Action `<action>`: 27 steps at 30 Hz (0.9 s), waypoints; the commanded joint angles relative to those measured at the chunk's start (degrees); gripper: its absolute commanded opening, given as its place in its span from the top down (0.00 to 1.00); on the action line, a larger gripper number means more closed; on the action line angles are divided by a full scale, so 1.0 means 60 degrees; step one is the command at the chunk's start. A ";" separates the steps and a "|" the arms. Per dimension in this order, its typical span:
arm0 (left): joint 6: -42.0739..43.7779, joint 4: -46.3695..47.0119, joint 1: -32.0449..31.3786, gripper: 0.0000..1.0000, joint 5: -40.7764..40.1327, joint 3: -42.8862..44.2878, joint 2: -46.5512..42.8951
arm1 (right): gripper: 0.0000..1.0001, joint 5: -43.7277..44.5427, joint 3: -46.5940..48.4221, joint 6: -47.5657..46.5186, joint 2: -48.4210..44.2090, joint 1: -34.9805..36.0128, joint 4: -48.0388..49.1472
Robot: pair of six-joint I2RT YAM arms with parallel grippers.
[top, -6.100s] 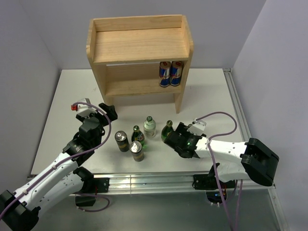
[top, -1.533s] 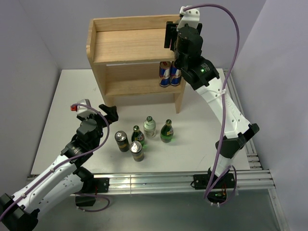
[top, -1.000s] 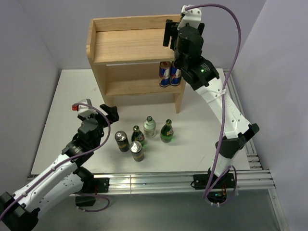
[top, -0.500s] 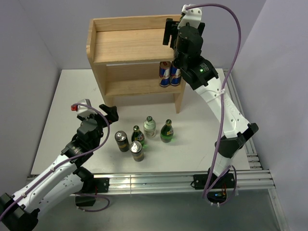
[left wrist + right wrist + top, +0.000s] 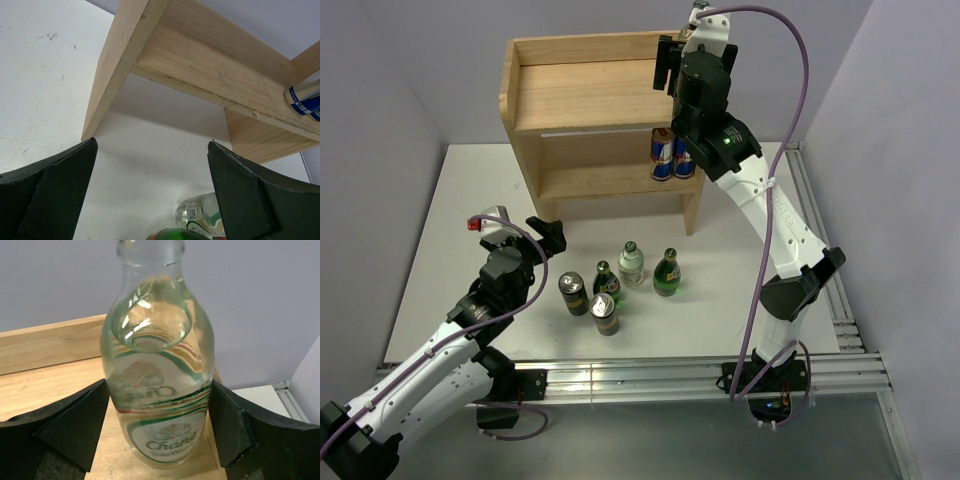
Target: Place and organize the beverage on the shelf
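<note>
A clear glass bottle (image 5: 159,390) with a green-and-white label stands upright on the top board of the light-wood shelf (image 5: 590,95), near its right end. My right gripper (image 5: 160,385) is shut on it, one black pad against each side. In the top view that gripper (image 5: 668,65) is high over the shelf's right rear corner and hides the bottle. My left gripper (image 5: 545,232) is held above the table left of the drinks, open and holding nothing; in its own view the gripper (image 5: 152,145) faces the shelf's underside.
On the table stand a clear bottle (image 5: 631,262), two green bottles (image 5: 667,272) (image 5: 606,280) and two cans (image 5: 573,293) (image 5: 605,315). Two blue cans (image 5: 674,152) occupy the lower shelf's right end. The right wrist view shows the clear bottle (image 5: 202,215) close ahead.
The right arm has gone from the table up to the shelf's top board with the clear bottle. Over the last second it shifted only slightly. The left arm has not moved.
</note>
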 commanded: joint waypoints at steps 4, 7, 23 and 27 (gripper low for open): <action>0.0021 0.0138 -0.0034 0.01 0.0023 0.0087 -0.0135 | 0.15 0.0281 -0.0116 -0.0076 -0.0021 -0.0051 0.0294; 0.0006 0.0124 -0.0034 0.01 0.0008 0.0102 -0.0150 | 0.16 0.0280 -0.0424 -0.0076 -0.0182 -0.0051 0.0484; 0.0035 0.0109 -0.0034 0.01 -0.0006 0.0102 -0.0164 | 0.14 0.0061 -0.1989 0.0685 -0.1425 -0.0051 0.0163; 0.0035 0.0109 -0.0048 0.01 -0.0021 0.0102 -0.0223 | 0.13 -0.0217 -0.2445 0.0890 -0.1793 -0.0051 -0.0043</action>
